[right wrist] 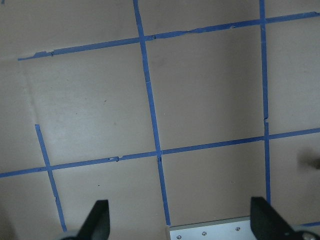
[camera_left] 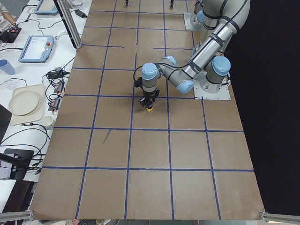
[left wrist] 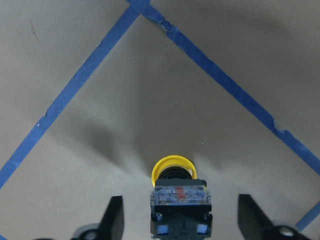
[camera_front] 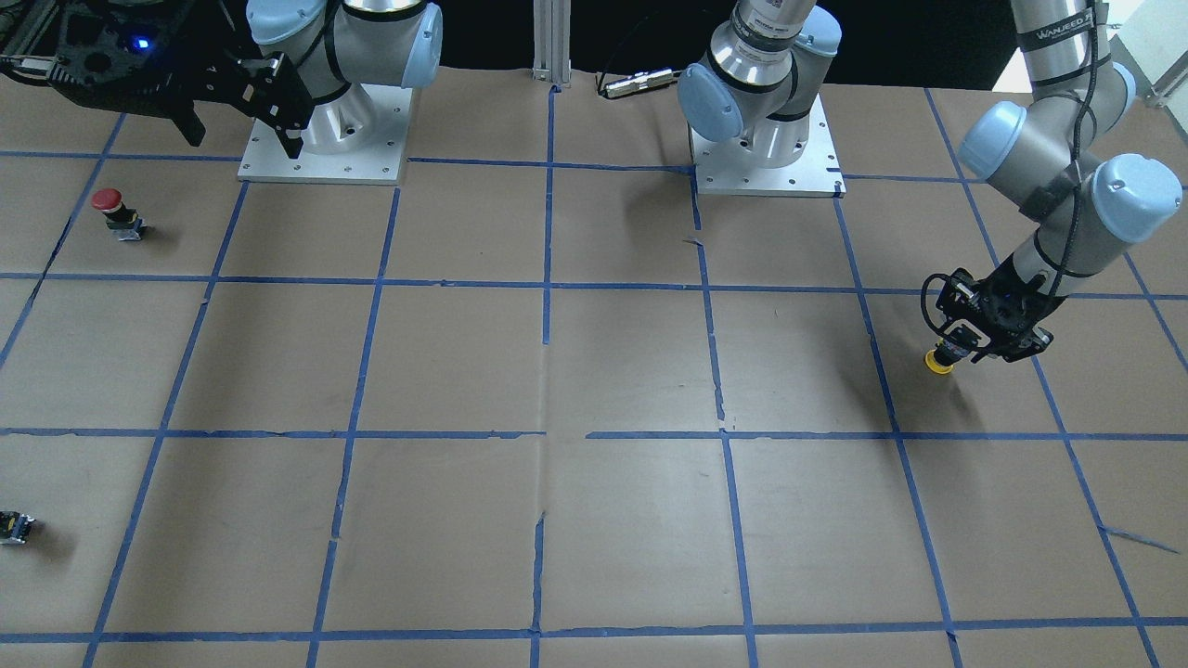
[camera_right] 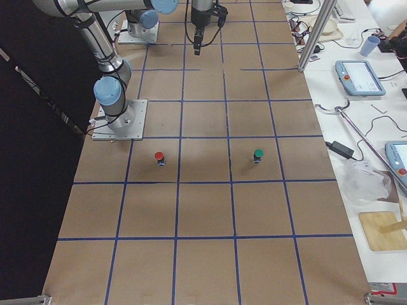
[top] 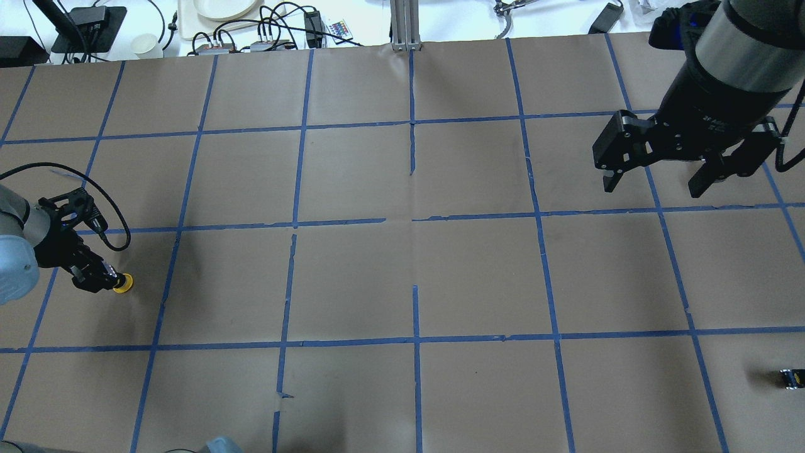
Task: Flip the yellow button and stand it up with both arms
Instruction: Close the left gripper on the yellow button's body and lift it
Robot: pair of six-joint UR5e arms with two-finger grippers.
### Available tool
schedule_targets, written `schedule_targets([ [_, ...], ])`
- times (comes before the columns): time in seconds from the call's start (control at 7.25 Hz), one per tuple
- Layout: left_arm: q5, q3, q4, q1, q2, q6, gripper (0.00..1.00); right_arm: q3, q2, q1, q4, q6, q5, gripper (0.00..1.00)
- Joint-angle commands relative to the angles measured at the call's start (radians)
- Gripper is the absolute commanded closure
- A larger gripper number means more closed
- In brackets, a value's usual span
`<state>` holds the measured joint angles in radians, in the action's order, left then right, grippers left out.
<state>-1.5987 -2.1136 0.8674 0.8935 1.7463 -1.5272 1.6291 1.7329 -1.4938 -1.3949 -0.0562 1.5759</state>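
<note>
My left tool (left wrist: 179, 200) hangs released, fingers spread wide to either side of the yellow button (left wrist: 175, 180) without touching it. The button sits dead centre between them. Its long axis runs along my approach, contact block toward the wrist and cap pointing away, down at the brown-papered tabletop (top: 402, 270), near a crossing of blue tape lines (left wrist: 75, 90). This arm is by far the nearer. My right tool (top: 654, 187), also spread open and empty, hovers well apart across the grid. Beyond it are a red button (camera_front: 111, 206) and a green one (top: 791, 377).
</note>
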Motion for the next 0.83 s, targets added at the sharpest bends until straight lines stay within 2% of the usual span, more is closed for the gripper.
schedule_targets([
  [0.0, 0.002, 0.000, 0.002, -0.001, -0.010, 0.010, 0.82, 0.000, 0.002, 0.006, -0.004, -0.005, -0.001, 0.00],
  [0.14, 0.009, 0.009, 0.011, 0.004, -0.040, 0.019, 0.85, 0.000, 0.000, 0.006, 0.001, -0.004, -0.002, 0.00],
  [0.28, 0.081, 0.029, 0.034, 0.021, -0.092, 0.027, 0.86, 0.000, -0.001, 0.006, -0.001, -0.004, -0.002, 0.00],
  [0.41, 0.209, 0.061, 0.145, 0.047, -0.126, 0.060, 0.86, 0.000, -0.003, 0.009, -0.004, -0.004, 0.004, 0.00],
  [0.55, 0.297, 0.114, 0.253, 0.083, -0.136, 0.135, 0.87, 0.000, -0.004, 0.010, -0.007, -0.007, 0.000, 0.00],
  [0.69, 0.398, 0.241, 0.418, 0.129, -0.120, 0.259, 0.88, 0.000, -0.006, 0.017, 0.000, -0.066, -0.002, 0.00],
])
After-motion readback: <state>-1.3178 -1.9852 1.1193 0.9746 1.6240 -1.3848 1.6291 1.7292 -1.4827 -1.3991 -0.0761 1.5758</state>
